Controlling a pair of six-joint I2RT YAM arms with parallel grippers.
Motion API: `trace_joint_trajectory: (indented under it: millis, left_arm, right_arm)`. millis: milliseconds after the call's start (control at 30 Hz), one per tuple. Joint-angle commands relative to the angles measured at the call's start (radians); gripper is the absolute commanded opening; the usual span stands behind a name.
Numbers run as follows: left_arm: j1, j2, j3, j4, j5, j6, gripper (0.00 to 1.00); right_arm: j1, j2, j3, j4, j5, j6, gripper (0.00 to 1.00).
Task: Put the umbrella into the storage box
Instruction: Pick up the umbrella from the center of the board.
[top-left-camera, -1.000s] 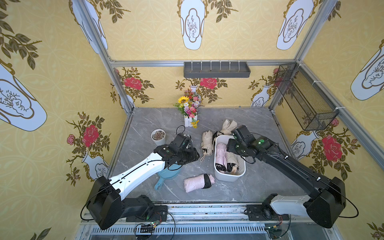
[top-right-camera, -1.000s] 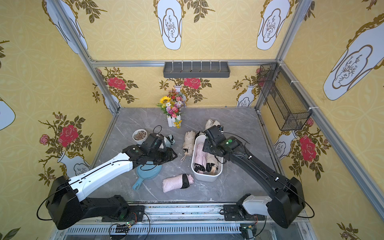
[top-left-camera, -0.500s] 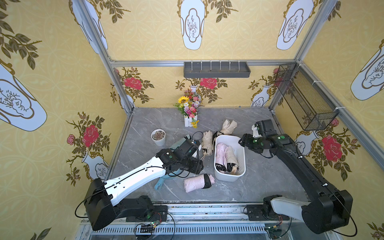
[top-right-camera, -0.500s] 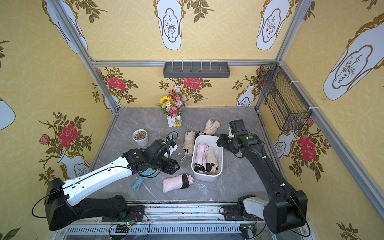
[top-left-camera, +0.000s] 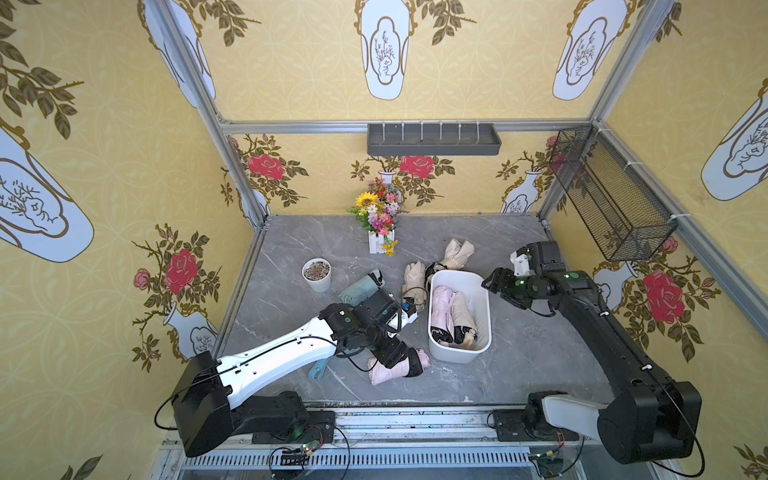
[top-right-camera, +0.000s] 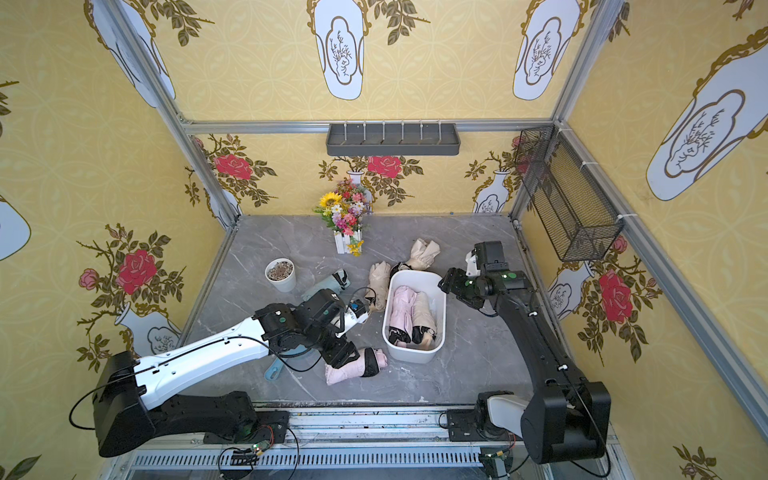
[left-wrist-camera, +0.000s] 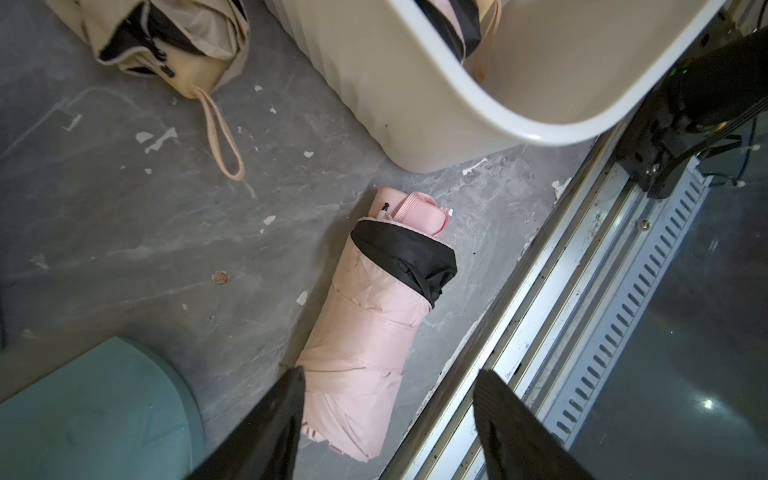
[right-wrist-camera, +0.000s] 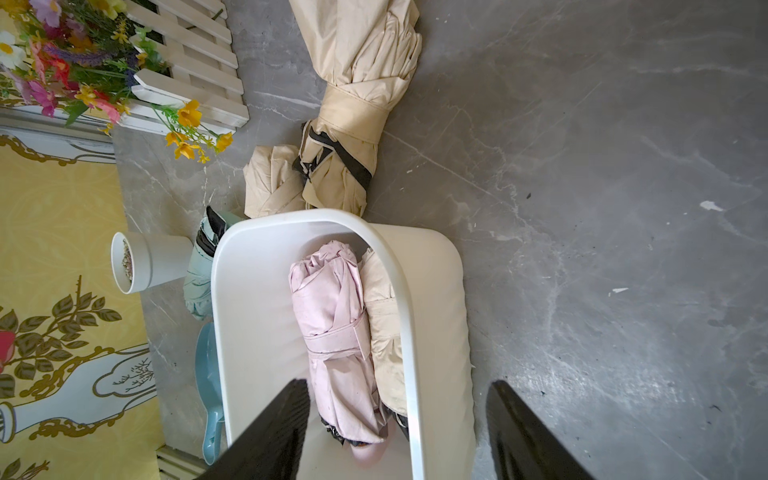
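Left gripper (left-wrist-camera: 390, 376) has swung over pink umbrella (left-wrist-camera: 370, 316).

the right gripper (right-wrist-camera: 398, 384) shows as two black fingers (right-wrist-camera: 274, 432) spread wide and empty, astride the right wall of a white storage box (right-wrist-camera: 249, 340). inside the box, a folded pink umbrella (right-wrist-camera: 332, 316) and a cream umbrella (right-wrist-camera: 380, 307) lie touching. beyond its far end, two loose cream umbrellas (right-wrist-camera: 357, 108) rest on the grey marbled table (right-wrist-camera: 602, 208). left of the box are a white pebble pot (right-wrist-camera: 153, 262), a pale green umbrella (right-wrist-camera: 199, 274) and a blue scoop (right-wrist-camera: 210, 395). a flower planter (right-wrist-camera: 195, 75) stands farther off.
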Motion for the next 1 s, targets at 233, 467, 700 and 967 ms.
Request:
trace_joint_trajectory:
  millis: [233,467,700,967]
  left_arm:
    - [-0.061,0.107,-0.031,0.045,-0.087,-0.015,0.73]
    - [-0.073,0.203,-0.009,0.052,-0.134,-0.018,0.76]
    - [-0.090,0.264,-0.014,0.088,-0.158,0.004,0.78]
    - [-0.092,0.272,-0.043,0.141,-0.139,0.023,0.70]
  right_arm:
    - [-0.026,-0.019,-0.034,0.089,-0.082,0.036,0.73]
    - [-0.040,-0.036,-0.047,0.105,-0.107,0.043,0.74]
    - [-0.103,-0.058,-0.061,0.103,-0.165,0.035,0.75]
    - [-0.173,-0.071,-0.064,0.099,-0.228,0.033,0.76]
